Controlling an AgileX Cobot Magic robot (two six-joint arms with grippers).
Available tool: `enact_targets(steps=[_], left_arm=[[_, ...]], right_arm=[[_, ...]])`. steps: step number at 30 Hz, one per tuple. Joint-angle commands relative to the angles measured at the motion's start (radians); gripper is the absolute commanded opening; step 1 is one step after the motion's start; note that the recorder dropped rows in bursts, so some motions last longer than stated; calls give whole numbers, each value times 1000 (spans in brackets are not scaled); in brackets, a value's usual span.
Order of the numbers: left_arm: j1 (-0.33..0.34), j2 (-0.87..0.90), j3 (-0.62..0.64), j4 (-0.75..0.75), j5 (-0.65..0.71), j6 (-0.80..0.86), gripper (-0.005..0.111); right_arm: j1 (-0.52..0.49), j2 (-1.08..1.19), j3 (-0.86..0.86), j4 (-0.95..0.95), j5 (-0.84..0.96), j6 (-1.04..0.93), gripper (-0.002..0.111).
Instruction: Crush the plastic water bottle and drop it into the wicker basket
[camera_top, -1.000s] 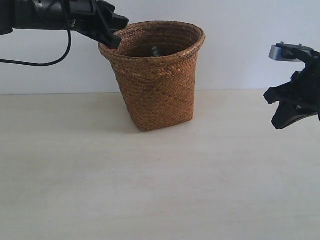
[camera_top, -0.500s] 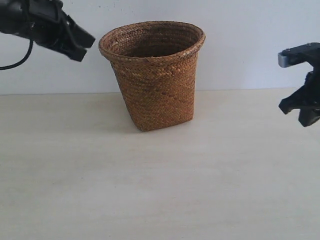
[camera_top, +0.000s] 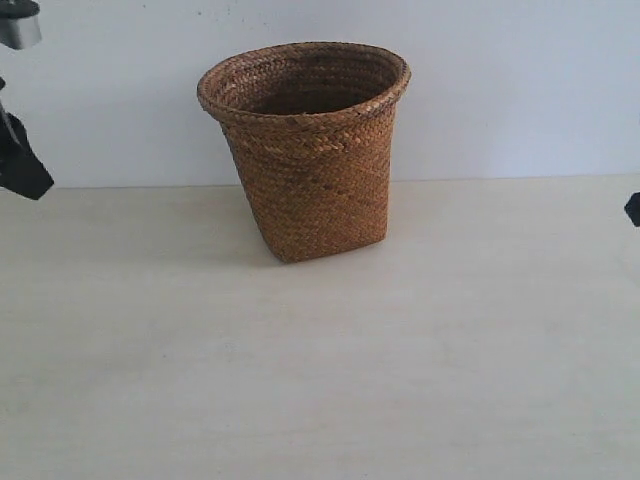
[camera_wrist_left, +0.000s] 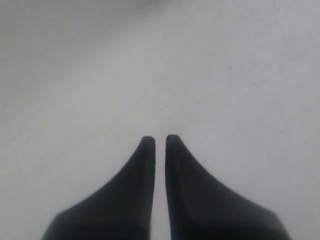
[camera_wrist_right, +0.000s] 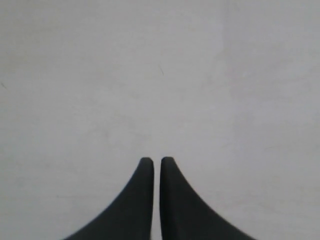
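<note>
No readable text, label, brand, number or sign in any view. Wicker basket (camera_top: 310, 170) shows only plain brown weave.

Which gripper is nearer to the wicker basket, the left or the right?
Left. The left gripper is at the exterior view's left edge, clear of the wicker basket; the right gripper barely shows at the right edge, farther from it.

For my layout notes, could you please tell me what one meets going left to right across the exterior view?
The black left arm at the edge → brown woven wicker basket → black sliver of the right arm at the edge.
</note>
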Motion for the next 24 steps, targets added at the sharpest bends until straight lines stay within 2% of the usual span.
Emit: enact_targets(steps=[1, 13, 24], left_arm=[[2, -121, 85, 4, -106, -67, 4], [2, -449, 410, 4, -476, -107, 4], [2, -798, 616, 0, -634, -162, 4]], right_arm=[[-6, -143, 71, 7, -119, -11, 0], [-5, -527, 318, 63, -432, -33, 0], [-5, -897, 630, 99, -756, -56, 0]])
